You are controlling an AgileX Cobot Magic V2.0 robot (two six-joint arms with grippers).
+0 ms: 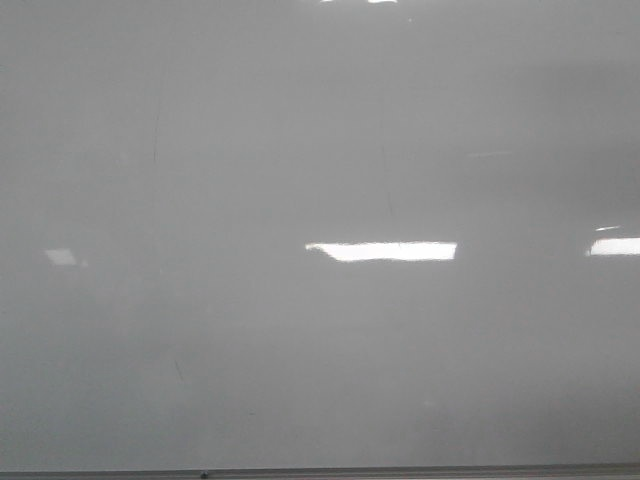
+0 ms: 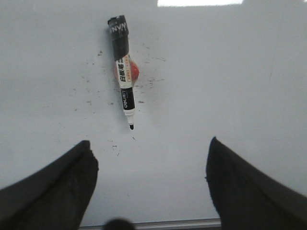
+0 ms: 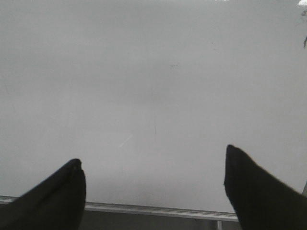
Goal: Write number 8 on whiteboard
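Observation:
The whiteboard [image 1: 300, 350] fills the front view, pale grey and glossy, with no drawn figure on it; the number 8 is not in view. No gripper shows in the front view. In the left wrist view a black and white marker [image 2: 123, 67] lies uncapped on the whiteboard [image 2: 216, 96], tip toward my open, empty left gripper [image 2: 149, 153], over a small red object [image 2: 135, 72]. The marker lies a short way beyond the fingertips. My right gripper [image 3: 154, 165] is open and empty over the bare whiteboard [image 3: 144, 72] near its metal edge.
Bright rectangular light reflections [image 1: 382, 251] lie on the board. A thin grey metal edge runs along the bottom of the board [image 1: 320, 472] and shows in both wrist views [image 3: 158, 210]. Small black ink specks [image 2: 115, 147] and faint scratch lines [image 1: 388, 200] mark the surface.

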